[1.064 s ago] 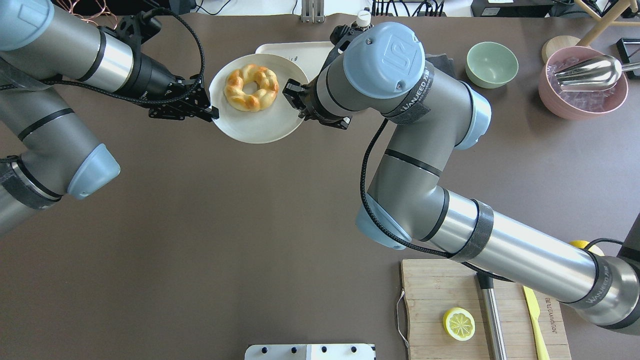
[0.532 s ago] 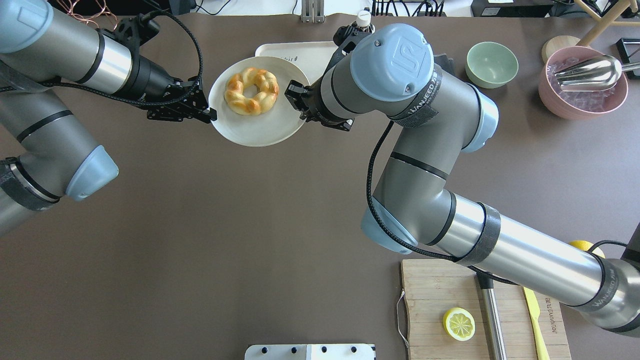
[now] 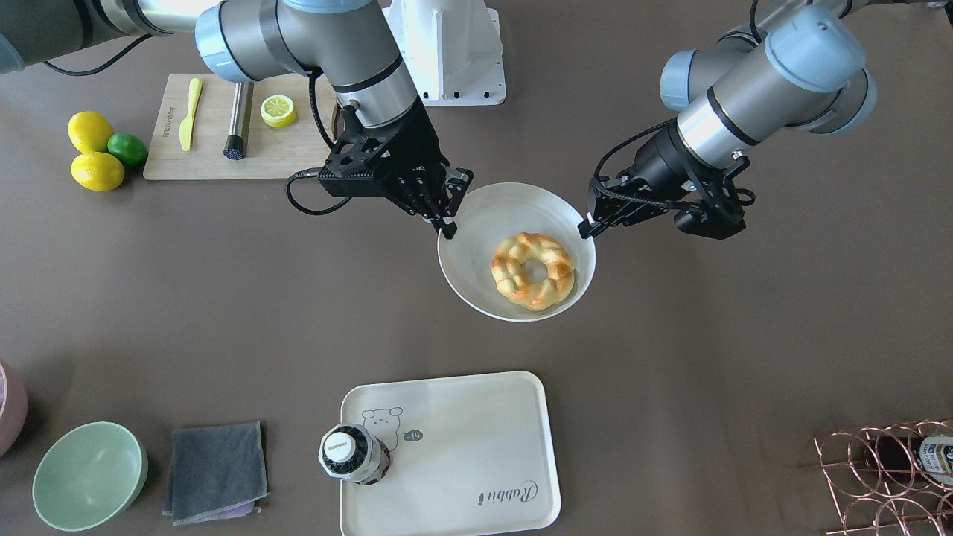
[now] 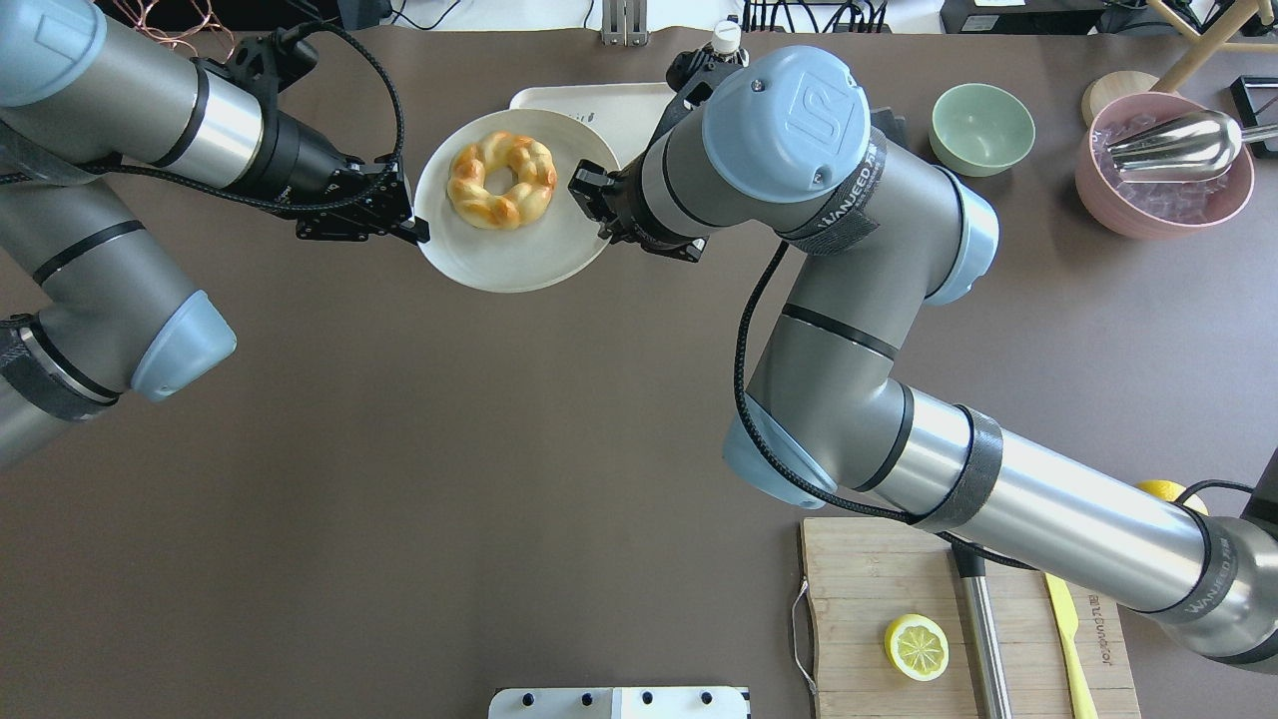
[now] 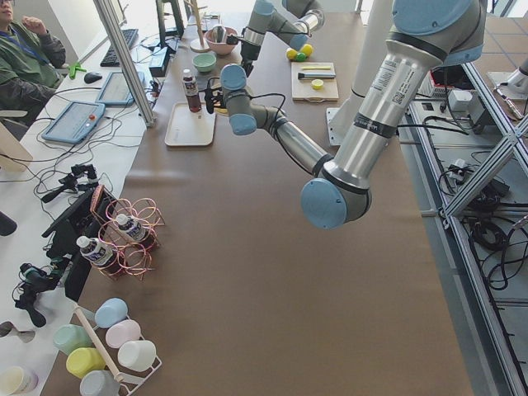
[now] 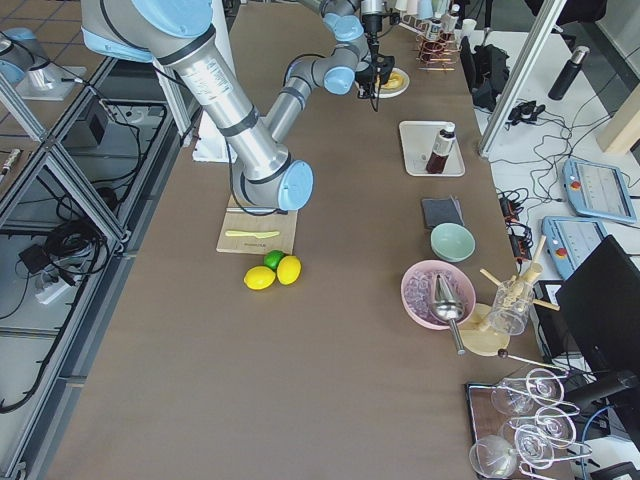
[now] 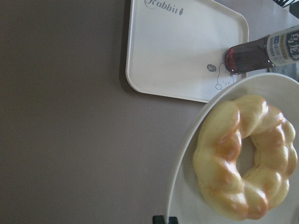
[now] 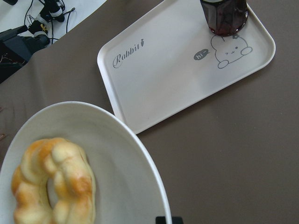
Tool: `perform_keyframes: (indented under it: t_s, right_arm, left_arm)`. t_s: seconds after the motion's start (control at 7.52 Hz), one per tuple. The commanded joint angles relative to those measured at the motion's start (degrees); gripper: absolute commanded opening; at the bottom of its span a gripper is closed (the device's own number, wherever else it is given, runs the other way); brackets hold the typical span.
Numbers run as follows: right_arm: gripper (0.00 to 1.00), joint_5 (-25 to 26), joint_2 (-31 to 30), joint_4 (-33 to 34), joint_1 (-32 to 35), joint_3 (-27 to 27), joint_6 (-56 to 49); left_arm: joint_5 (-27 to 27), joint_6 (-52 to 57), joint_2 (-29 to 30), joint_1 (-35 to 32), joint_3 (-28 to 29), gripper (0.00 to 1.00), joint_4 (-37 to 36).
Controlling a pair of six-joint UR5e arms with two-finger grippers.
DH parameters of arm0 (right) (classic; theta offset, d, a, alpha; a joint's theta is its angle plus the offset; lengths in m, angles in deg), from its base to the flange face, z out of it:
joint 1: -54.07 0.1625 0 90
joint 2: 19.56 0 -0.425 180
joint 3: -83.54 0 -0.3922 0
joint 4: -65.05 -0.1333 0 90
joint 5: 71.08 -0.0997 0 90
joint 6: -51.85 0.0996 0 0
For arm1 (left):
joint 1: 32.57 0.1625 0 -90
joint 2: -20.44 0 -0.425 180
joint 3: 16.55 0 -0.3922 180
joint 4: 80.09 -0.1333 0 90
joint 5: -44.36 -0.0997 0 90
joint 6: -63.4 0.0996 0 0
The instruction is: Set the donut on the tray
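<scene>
The donut (image 3: 533, 269), a braided golden ring, lies on a round white plate (image 3: 484, 216) held above the table. My left gripper (image 3: 590, 227) is shut on one side of the plate's rim and my right gripper (image 3: 447, 227) is shut on the opposite side. In the overhead view the donut (image 4: 501, 180) sits on the plate (image 4: 509, 265) between the left gripper (image 4: 419, 232) and the right gripper (image 4: 584, 190). The cream tray (image 3: 461, 447) lies on the table beyond the plate, and the plate and right arm partly hide the tray (image 4: 619, 100) in the overhead view. Both wrist views show the donut (image 7: 245, 158) (image 8: 53, 182) and the tray (image 7: 177, 51) (image 8: 173, 79).
A dark bottle (image 3: 350, 454) stands on the tray's bear corner. A grey cloth (image 3: 216, 471) and green bowl (image 3: 89, 476) lie beside the tray. A cutting board (image 3: 223, 134) with a lemon slice (image 3: 278, 110) is near the robot's base. A copper wire rack (image 3: 886, 476) stands at the far left corner.
The plate with the donut has shifted only slightly, still held by both grippers. The right arm's elbow has moved a little to the right.
</scene>
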Motion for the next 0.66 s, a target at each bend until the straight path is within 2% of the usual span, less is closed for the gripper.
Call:
perform_keyframes:
  t_s: [0.0,0.13,0.53]
  right_arm:
    - [0.70,0.2,-0.1,0.0,-0.1,-0.7,-0.1]
    - [1.00,0.5,0.0,0.0,-0.2,-1.3,-0.1]
    - [1.00,-1.4,-0.3,0.3,0.6,-3.4,-0.2]
  left_arm:
    - [-0.1,-0.1,0.1,-0.1,0.0,0.00,-0.2]
    - [-0.7,-0.1,0.1,-0.3,0.0,0.00,-0.4]
    - [-1.4,0.0,-0.9,-1.5,0.3,0.00,-0.7]
